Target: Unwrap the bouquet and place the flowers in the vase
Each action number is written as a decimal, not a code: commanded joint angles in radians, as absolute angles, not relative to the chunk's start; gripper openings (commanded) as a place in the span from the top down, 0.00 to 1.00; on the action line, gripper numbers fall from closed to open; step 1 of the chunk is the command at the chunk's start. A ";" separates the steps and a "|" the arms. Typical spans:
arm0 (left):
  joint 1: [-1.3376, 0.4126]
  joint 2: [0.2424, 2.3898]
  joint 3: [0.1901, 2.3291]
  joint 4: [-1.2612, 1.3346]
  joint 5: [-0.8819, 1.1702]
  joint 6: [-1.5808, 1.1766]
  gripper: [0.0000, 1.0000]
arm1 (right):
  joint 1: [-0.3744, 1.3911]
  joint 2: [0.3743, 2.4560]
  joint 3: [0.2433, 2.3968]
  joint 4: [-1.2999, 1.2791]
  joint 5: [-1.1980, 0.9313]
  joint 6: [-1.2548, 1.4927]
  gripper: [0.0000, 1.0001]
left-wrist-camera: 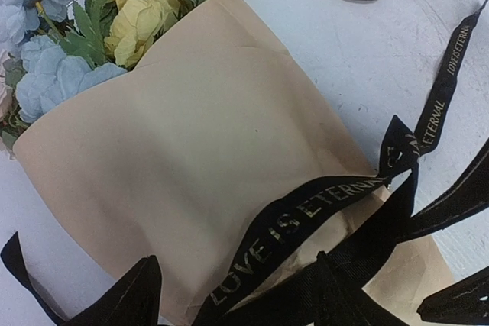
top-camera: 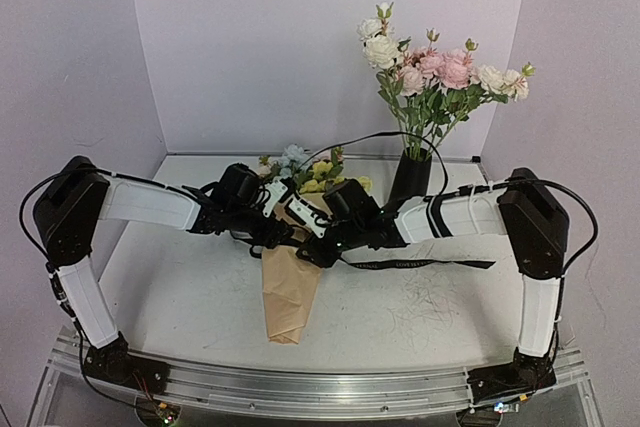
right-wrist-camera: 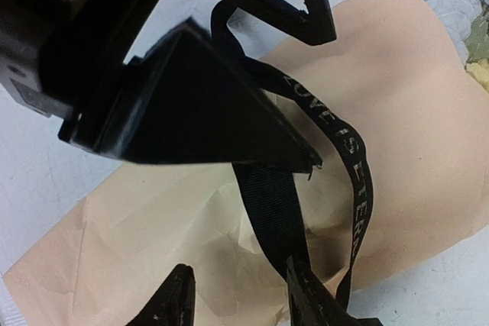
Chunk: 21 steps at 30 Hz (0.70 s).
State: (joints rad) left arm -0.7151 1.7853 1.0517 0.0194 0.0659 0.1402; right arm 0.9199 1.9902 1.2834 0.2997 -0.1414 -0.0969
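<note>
The left fingers (left-wrist-camera: 142,295) stand well apart above the bouquet (top-camera: 290,287). Strands of the black ribbon (left-wrist-camera: 306,211) run between them, unclamped. The right fingers (right-wrist-camera: 177,301) are parted at a medium gap. Tan paper shows between them, and a broad ribbon strand runs down beside the inner face of one finger.

The bouquet lies flat at the centre of the white desk (top-camera: 190,297), between the two arms. Its pointed end faces the arm bases and its wide mouth faces the back wall. It is a creased cone of tan kraft paper, closed around the stems, with the ribbon tied about its lower part. The flowers (left-wrist-camera: 53,74), pale blue and yellow with green leaves, spill from the mouth.

The black vase (top-camera: 410,179) stands at the back right, near the blooms but apart from them. It holds a tall rose bunch (top-camera: 430,72) in cream and pink.

Only the top view shows the whole cone, both arms meeting over its middle, and a ribbon tail stretched rightward along the desk under the right arm. The left wrist view makes the gold lettering "LOVE IS ETERNAL" and the knot legible, and it catches the vase's foot at its upper edge. The right wrist view shows the left fingers close up with the ribbon threaded between them, which from above is a dark cluster.
</note>
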 commanded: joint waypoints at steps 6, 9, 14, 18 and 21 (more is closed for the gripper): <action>-0.713 1.847 1.150 0.006 0.011 0.145 0.39 | 0.923 2.038 1.352 0.304 -0.062 -0.160 0.58; -0.713 1.856 1.152 -0.023 0.009 0.147 0.43 | 0.923 2.052 1.354 0.304 -0.022 -0.168 0.58; -0.713 1.857 1.158 -0.029 0.009 0.134 0.62 | 0.923 2.070 1.358 0.302 -0.001 -0.181 0.59; -0.713 1.854 1.163 -0.033 0.010 0.104 0.82 | 0.923 2.089 1.369 0.300 0.030 -0.173 0.68; -0.712 1.840 1.151 -0.032 -0.017 0.071 0.96 | 0.923 2.074 1.359 0.309 0.052 -0.146 0.91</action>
State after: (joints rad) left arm -0.7143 1.8530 1.1105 -0.0275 0.0219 0.1142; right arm 0.9199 2.0774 1.3281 0.3129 -0.0009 -0.1706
